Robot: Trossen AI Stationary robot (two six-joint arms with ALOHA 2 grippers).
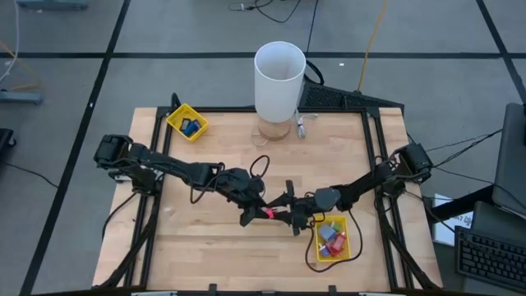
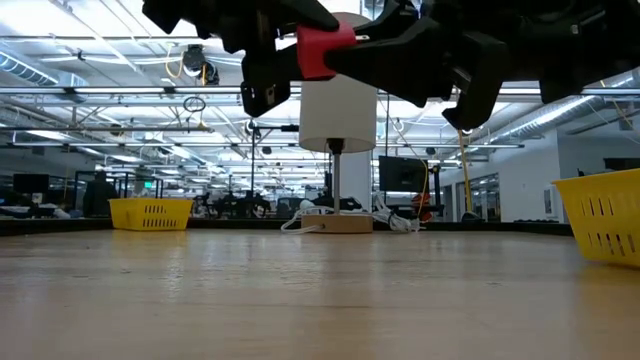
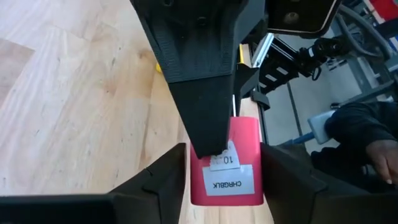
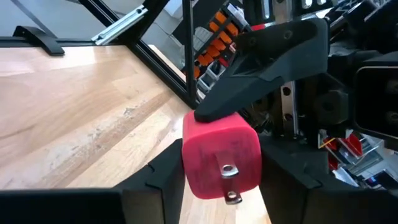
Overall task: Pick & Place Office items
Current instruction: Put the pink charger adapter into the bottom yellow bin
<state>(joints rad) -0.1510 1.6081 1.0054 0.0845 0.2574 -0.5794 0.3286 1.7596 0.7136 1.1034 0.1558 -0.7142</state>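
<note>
Above mid-table [image 1: 205, 247], both the left gripper [image 1: 256, 210] and right gripper [image 1: 289, 215] have fingers clamped on one red block [image 1: 268, 213].

I see two slim matte-black jointed arms, black cables looping loosely alongside links. Left gripper [image 1: 253, 208]: black ribbed plastic fingers [image 3: 202, 74], wedge-tapered. Right gripper [image 1: 294, 215]: same dark angular moulded fingers [image 4: 273, 46], blunt tips.

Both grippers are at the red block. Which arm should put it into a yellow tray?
Right, probably. The right gripper and left gripper both grip the red block, but one yellow tray lies beside the right one; the other tray is far back left.
</note>
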